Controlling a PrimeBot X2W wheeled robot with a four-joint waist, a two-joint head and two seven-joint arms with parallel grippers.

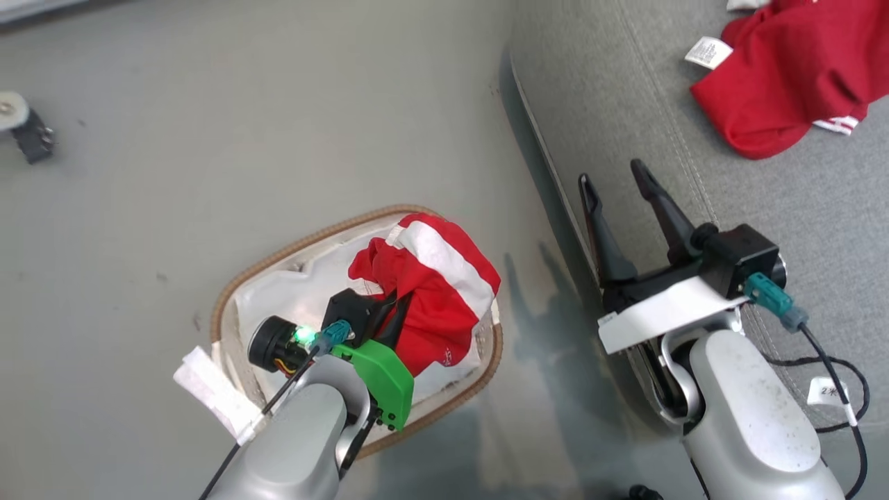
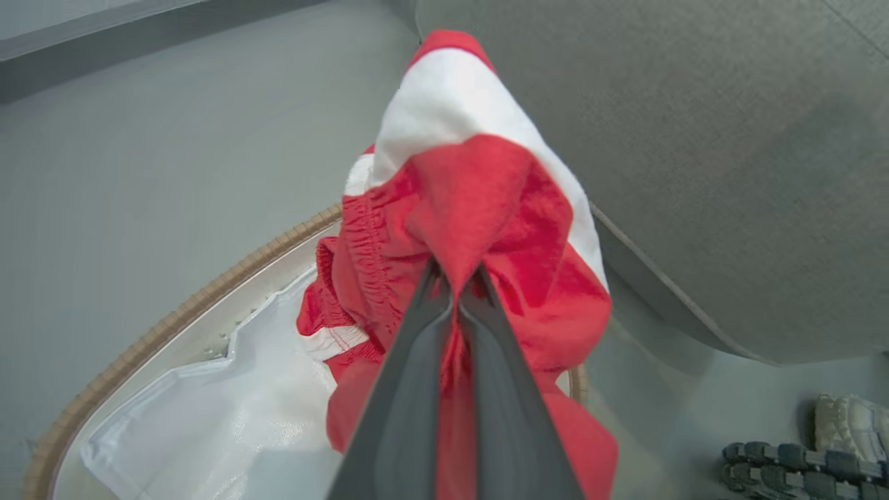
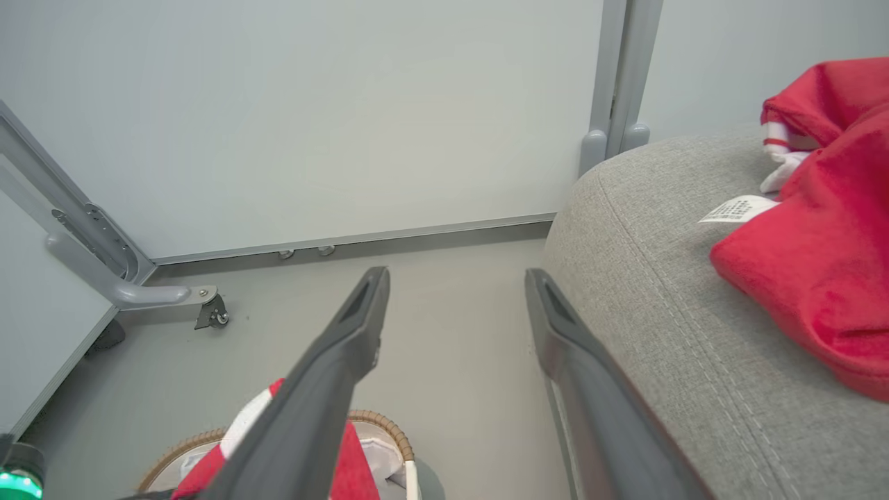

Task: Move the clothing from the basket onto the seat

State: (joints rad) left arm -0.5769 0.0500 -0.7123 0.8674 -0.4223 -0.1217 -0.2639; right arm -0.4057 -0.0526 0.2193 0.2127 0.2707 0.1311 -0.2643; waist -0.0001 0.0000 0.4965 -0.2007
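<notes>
A red garment with a white stripe [image 1: 434,292] hangs bunched above the basket [image 1: 233,278], whose brown woven rim and white liner show below it. My left gripper [image 1: 394,305] is shut on this clothing; in the left wrist view the red fabric [image 2: 479,208] is pinched between the two dark fingers [image 2: 410,389]. A second red piece of clothing [image 1: 792,76] lies on the grey seat [image 1: 625,104] at the upper right. My right gripper [image 1: 615,182] stands open over the seat's edge with nothing between its fingers, also seen as the open gripper [image 3: 455,278].
Grey floor surrounds the basket. A small caster [image 1: 28,132] sits at the far left. A wall panel with a wheeled frame [image 3: 208,312] stands behind. A shoe sole [image 2: 799,465] lies on the floor near the seat. Black cables [image 1: 833,389] hang by my right arm.
</notes>
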